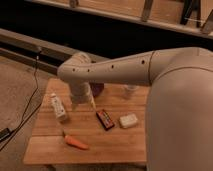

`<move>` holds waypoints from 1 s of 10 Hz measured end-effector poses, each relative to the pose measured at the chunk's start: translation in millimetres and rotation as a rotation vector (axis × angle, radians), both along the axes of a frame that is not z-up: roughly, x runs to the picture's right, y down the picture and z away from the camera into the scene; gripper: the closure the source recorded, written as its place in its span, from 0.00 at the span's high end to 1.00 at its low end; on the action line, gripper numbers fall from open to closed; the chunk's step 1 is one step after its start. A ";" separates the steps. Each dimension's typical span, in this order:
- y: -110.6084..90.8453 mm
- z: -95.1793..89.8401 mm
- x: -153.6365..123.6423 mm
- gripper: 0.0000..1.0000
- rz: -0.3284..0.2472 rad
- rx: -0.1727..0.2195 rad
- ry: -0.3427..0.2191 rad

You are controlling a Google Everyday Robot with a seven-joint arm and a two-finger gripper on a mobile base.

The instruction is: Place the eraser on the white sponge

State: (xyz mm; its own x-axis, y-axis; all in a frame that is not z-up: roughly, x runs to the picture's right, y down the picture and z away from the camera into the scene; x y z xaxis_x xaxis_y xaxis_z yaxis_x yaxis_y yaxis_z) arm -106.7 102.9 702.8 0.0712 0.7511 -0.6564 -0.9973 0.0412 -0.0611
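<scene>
The eraser (105,119), a flat dark block with orange-red markings, lies on the wooden table (50,146) near its middle. The white sponge (128,120), an off-white rounded pad, lies just right of it, a small gap between them. My gripper (84,104) hangs from the arm's wrist above the table, to the left of and slightly behind the eraser, not touching it. One light finger (92,102) points down toward the eraser's far end.
A white labelled bottle (59,108) stands at the left. An orange carrot (75,142) lies near the front left. A dark bowl-like object (97,89) and a small clear cup (130,91) sit at the back. My large white arm (170,100) covers the right side.
</scene>
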 end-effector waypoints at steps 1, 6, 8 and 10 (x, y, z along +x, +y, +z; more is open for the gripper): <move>0.0 0.1 0.1 0.65 -0.001 0.000 -0.001; 0.5 11.2 42.6 0.65 -0.142 0.007 0.037; 1.1 19.9 54.4 0.65 -0.177 0.007 0.017; 4.6 33.6 63.0 0.65 -0.213 -0.005 -0.045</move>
